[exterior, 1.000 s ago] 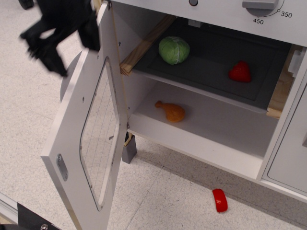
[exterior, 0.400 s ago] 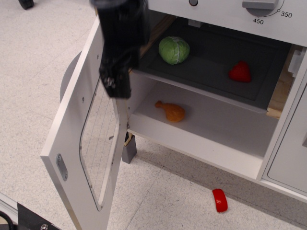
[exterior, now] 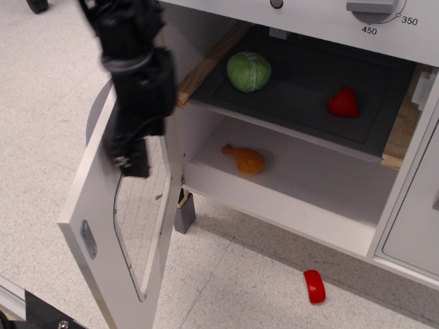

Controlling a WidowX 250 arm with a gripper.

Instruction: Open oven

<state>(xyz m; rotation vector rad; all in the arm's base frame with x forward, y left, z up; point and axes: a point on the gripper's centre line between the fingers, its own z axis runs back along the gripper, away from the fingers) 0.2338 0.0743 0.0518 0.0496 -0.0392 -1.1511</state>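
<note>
The white toy oven [exterior: 302,205] has its door [exterior: 103,205] swung wide open to the left. The door's rounded wire-lined window [exterior: 140,219] faces me. Part of the grey handle [exterior: 95,116] shows behind the door's far edge. The temperature dial [exterior: 374,9] sits at the top right. My black gripper [exterior: 130,156] hangs blurred in front of the door's upper part, pointing down. Whether its fingers are open or shut does not show, and I cannot tell if it touches the door.
Inside the oven, a green cabbage [exterior: 249,71] and a red strawberry [exterior: 343,103] lie on the dark tray [exterior: 295,103]. An orange drumstick [exterior: 244,159] lies on the lower shelf. A small red item [exterior: 315,286] lies on the speckled floor. A plain cabinet door [exterior: 415,233] is at the right.
My arm has swung from the upper left, behind the door, across to the front of the door and down along it. The door has stayed open in the same place.
</note>
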